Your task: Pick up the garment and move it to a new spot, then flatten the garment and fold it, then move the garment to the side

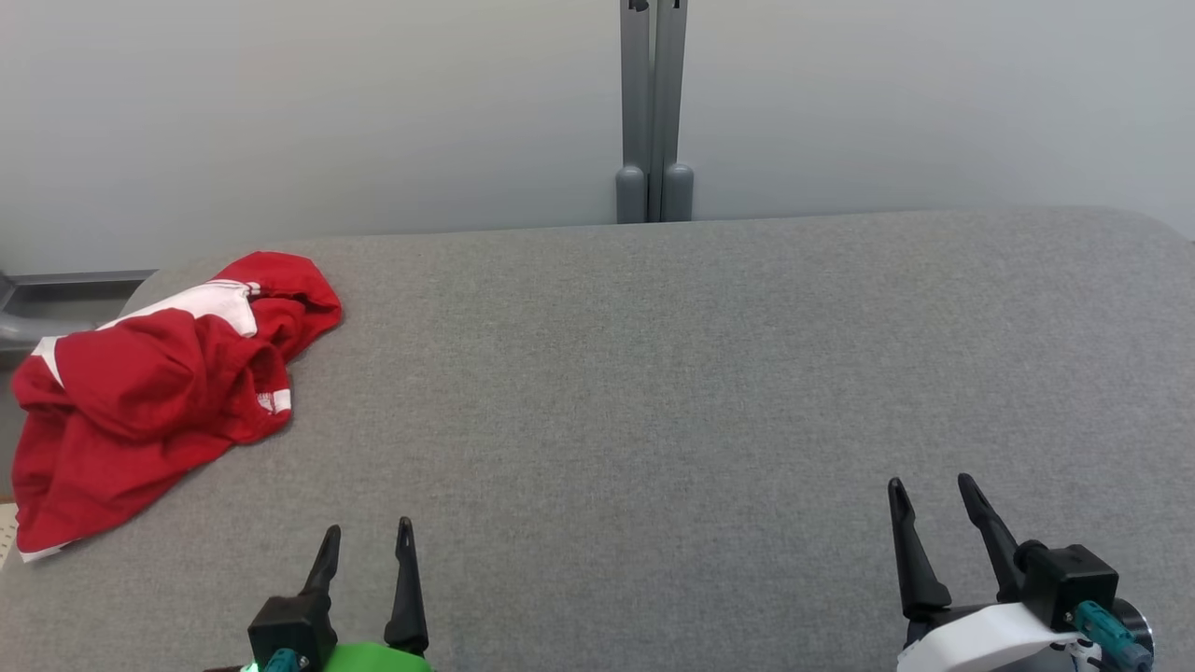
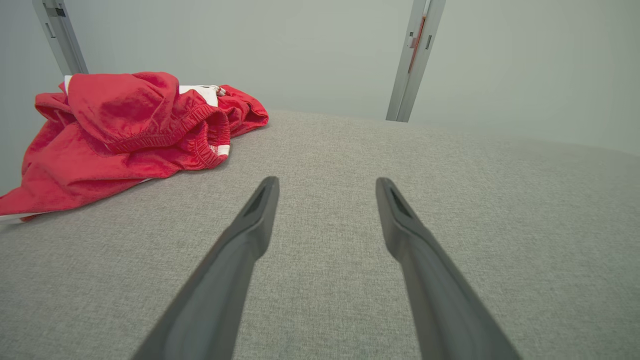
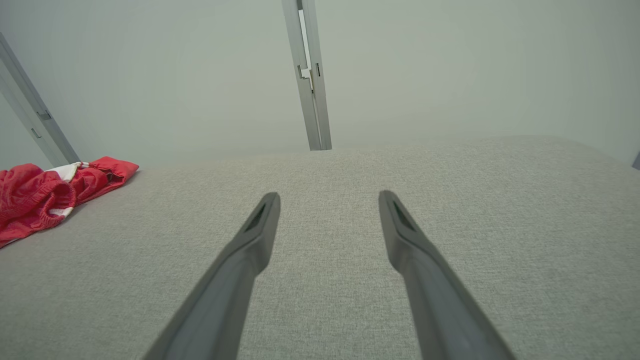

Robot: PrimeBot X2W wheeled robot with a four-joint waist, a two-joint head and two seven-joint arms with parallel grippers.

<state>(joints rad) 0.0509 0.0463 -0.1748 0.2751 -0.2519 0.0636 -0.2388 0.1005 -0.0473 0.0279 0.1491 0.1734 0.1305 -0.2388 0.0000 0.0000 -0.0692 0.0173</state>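
A crumpled red garment with white trim lies bunched at the far left of the grey table, partly over the table's left edge. The left wrist view has the garment ahead and to the left; in the right wrist view the garment sits at the far left. My left gripper is open near the front edge, well short of the garment and to its right, with nothing between its fingers. At the lower right my right gripper stands open and empty, far from the garment.
The grey fabric-covered table spreads across the view. A grey upright post stands against the pale wall behind the table's back edge. A grey ledge shows past the table's far left corner.
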